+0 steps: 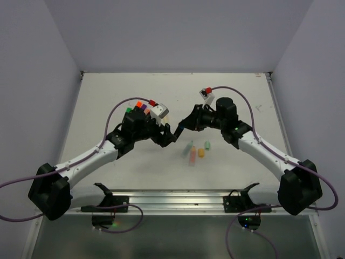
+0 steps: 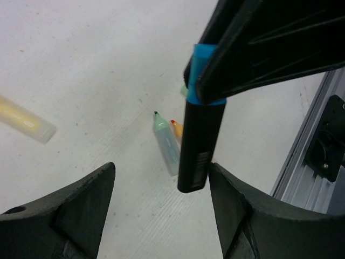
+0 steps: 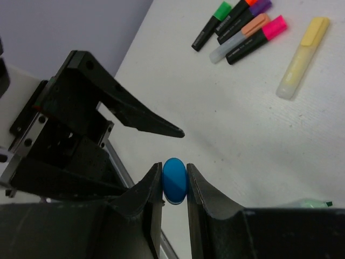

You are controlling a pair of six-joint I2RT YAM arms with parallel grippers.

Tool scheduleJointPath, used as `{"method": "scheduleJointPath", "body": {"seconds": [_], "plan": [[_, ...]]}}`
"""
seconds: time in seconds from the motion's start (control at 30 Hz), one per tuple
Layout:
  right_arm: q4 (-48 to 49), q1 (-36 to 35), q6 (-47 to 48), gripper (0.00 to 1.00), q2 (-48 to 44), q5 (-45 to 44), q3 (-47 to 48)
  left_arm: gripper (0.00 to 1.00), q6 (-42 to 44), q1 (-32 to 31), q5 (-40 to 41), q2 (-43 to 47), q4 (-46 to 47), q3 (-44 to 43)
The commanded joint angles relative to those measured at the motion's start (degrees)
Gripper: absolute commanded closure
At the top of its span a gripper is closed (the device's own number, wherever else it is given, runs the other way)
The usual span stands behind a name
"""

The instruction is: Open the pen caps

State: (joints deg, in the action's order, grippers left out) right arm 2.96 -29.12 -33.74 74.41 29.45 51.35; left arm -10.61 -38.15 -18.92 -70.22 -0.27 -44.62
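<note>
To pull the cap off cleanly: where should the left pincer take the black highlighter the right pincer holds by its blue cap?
On the bare black barrel near its free end, closing from both sides: it hangs inside the open left pincer, and the right pincer covers the blue cap.

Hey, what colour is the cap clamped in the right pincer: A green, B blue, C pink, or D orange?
B: the right pincer is shut on the blue cap of a black pen.
</note>
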Motion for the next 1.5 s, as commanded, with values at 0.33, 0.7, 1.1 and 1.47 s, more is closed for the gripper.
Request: {"method": "scheduleJointPath", "body": {"seconds": [0.33, 0.7, 1.1, 1.47], "plan": [[12.3, 0.1, -0.6, 1.00, -2.0, 10.5, -2.9, 0.38, -9.9, 6.5, -25.2, 1.0, 18.0, 3.3], [17.5, 0.1, -3.8, 1.00, -1.3, 11.5, -3.4, 0.57, -10.5, 6.4, -28.5, -2.4, 20.2, 4.2], [22.3, 0.2, -5.3, 1.00, -2.3, 10.5, -5.9, 1.00, -10.0, 6.4, -30.3, -3.3, 20.0, 4.8], [27.5, 7.5, -7.2, 1.00, -6.3, 10.2, -6.7, 1.00, -14.7, 6.4, -31.7, -0.5, 25.3, 14.6]]}}
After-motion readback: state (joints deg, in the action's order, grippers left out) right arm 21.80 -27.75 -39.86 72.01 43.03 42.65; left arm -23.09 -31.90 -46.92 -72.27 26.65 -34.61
